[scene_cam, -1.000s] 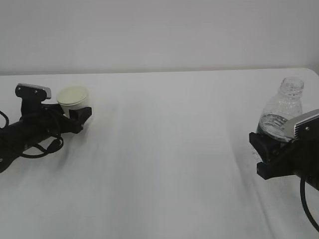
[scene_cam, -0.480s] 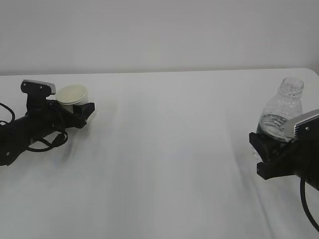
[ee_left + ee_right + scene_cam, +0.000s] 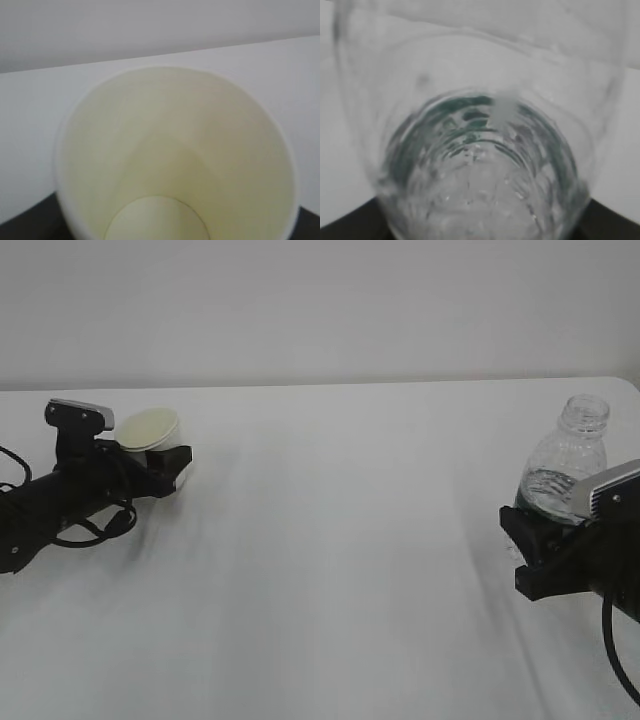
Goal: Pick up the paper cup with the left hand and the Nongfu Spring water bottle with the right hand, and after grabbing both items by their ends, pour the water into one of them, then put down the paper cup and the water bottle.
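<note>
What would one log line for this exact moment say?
left hand: around paper cup, cup tilted | right hand: around water bottle, upright | pour: not started

paper cup [image 3: 150, 429]: matt cream paper, smooth inside; Nongfu Spring water bottle [image 3: 565, 462]: clear glossy plastic, ribbed shoulders; both arms matt black plastic, grey ribbed box [image 3: 607, 485] at bottle's 5 o'clock; table [image 3: 340, 540]: matt white cloth, faint creases.

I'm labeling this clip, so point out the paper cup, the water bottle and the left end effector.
paper cup [image 3: 152, 427], exterior view, on its tilted rim.
water bottle [image 3: 566, 462], exterior view, on its clear shoulder.
left end effector [image 3: 170, 468], exterior view, between its fingertips around the cup's base.
</note>
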